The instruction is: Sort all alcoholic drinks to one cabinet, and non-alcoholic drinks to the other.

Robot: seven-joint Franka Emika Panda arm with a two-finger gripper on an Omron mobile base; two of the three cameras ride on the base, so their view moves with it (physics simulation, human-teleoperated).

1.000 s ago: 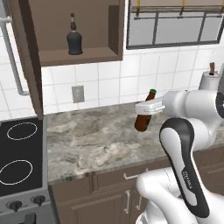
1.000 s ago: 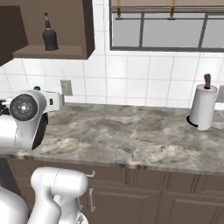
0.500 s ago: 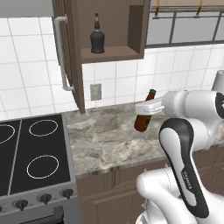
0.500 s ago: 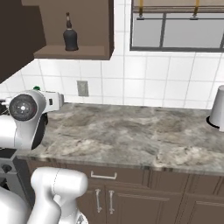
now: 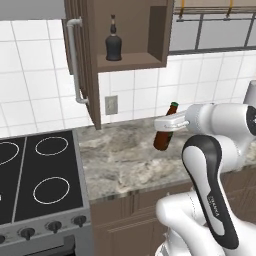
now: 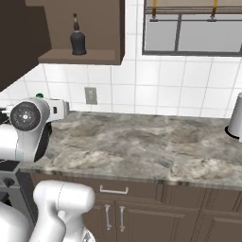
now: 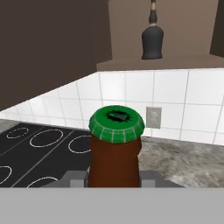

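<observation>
My gripper (image 5: 168,123) is shut on the slim brown beer bottle (image 5: 164,134), holding it slightly tilted above the marble counter (image 5: 125,160). In the hand view its green cap (image 7: 117,124) and brown neck (image 7: 114,164) rise close between the fingertips. The squat black bottle (image 5: 113,45) stands on the shelf of the open dark brown cabinet (image 5: 150,30), up and to the left of the gripper; it also appears in the right base view (image 6: 78,41) and the hand view (image 7: 152,37). The cabinet's open door carries a long grey handle (image 5: 75,60).
A black stove (image 5: 35,175) with ring burners lies left of the counter. A wall outlet (image 5: 111,105) sits under the cabinet. A window (image 6: 194,33) is to the right, and a paper towel roll (image 6: 235,122) stands at the far right counter edge.
The whole picture has slid to the right, so the base has driven left: the stove has come further in, the paper towel roll has neared the right edge. The arm holds the beer bottle as before.
</observation>
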